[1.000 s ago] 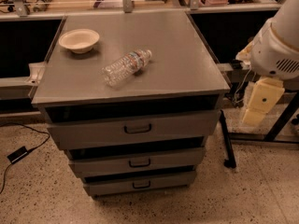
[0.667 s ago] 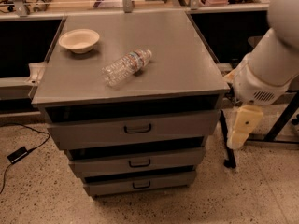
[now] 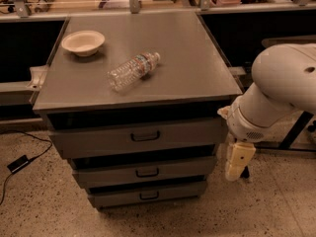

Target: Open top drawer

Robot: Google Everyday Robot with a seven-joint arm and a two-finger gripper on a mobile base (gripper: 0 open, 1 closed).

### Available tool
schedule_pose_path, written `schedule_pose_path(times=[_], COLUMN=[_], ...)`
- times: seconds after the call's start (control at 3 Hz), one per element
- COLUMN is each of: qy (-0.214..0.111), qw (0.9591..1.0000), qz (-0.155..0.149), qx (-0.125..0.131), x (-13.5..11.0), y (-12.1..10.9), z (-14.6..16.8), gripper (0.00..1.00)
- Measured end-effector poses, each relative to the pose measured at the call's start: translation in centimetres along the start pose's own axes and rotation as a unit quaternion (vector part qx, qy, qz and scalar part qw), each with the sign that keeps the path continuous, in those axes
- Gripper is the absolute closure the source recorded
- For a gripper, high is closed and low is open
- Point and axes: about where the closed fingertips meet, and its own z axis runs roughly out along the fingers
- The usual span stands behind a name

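Observation:
The top drawer is the widest, tallest grey front just under the cabinet top, with a small black bar handle at its middle. Its front sits pushed in, with a dark gap above it. My gripper is cream-coloured and hangs pointing down from the white arm. It is beside the cabinet's right front corner, right of the drawer front, slightly below handle height and well apart from the handle.
Two shorter grey drawers sit below the top one. On the cabinet top lie a clear plastic bottle and a cream bowl. A black cable and adapter lie on the speckled floor at the left.
The arm has swung down and to the left, bringing the gripper from the far right to just beside the cabinet's right front corner. The drawers, bottle and bowl have not moved.

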Motion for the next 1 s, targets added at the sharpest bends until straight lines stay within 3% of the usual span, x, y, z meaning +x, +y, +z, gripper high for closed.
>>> schedule_pose_path(times=[0.33, 0.67, 1.0], qy=[0.006, 0.015, 0.022], qw=[0.9993, 0.9942, 0.9892], qz=[-0.032, -0.096, -0.137], qx=[-0.018, -0.045, -0.048], x=[-0.2, -0.5, -1.0], y=[0.6, 1.3, 1.0], z=[1.3, 5.9, 9.8], gripper=[0.00, 0.00, 0.00])
